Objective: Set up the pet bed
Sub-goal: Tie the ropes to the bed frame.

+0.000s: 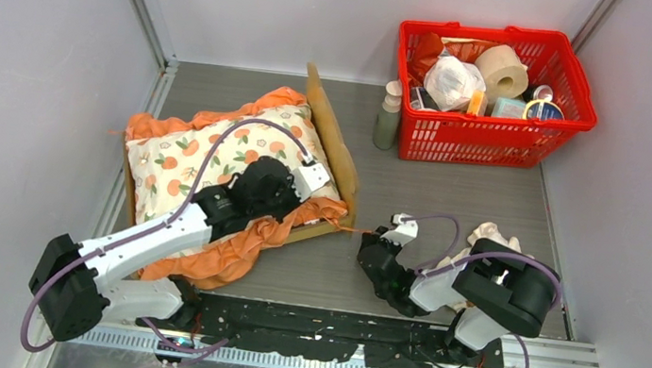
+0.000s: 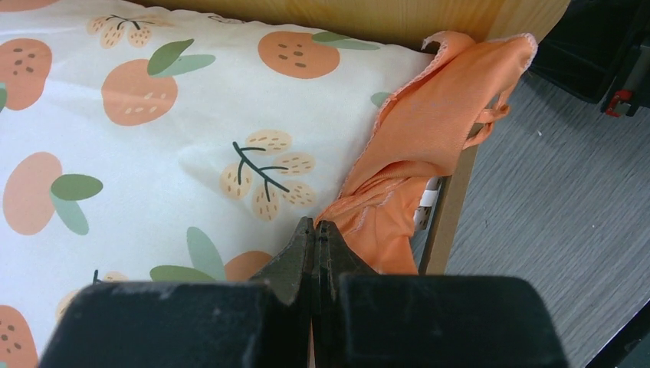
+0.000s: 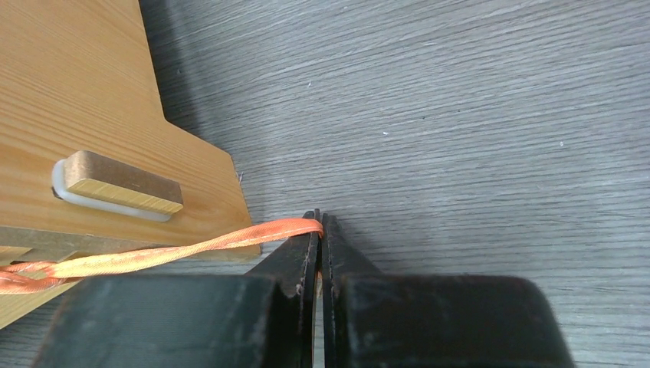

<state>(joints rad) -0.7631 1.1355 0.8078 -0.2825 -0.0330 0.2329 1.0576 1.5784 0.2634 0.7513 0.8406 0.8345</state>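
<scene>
Here's the surface (image 1: 452, 210), and the pet bed (image 1: 335, 147) sits on it at about nine o'clock in the top view. Its wooden headboard faces three o'clock, and the cushion (image 1: 202, 153) is laid inside the frame. The left tool (image 2: 315, 224) is down on that cushion, jaws fully together, right where the cream print meets the orange ruffle (image 2: 429, 115). From the wrist view I can't be sure whether any cloth is caught between the tips.

Over at the bed's four o'clock corner, the right tool (image 3: 320, 218) is clamped on a thin orange ribbon (image 3: 153, 257) that trails out past the wooden leg.

My read is that this is the seating step, squaring the cushion into the frame. To do it well:
- Pull the ribbon low and slow toward three o'clock, along the surface, so the light frame doesn't skid or tip.
- Let the left tool act as an anchor pressing down, so the cushion flattens rather than bunches.
- Watch the ruffle spilling over the rail at six o'clock, because it wants tucking in, not dragging out.
- Ease off the moment the ribbon goes taut.

Now the count, biggest first:
- One pet bed.
- One cushion.
- One red basket (image 1: 495, 97) at one o'clock, packed with odds and ends.
- One small pillow (image 1: 492, 235), half hidden behind the right arm at four o'clock.
- One bottle (image 1: 389, 116) just beside the basket.
- Two tools.
- One ribbon.
</scene>
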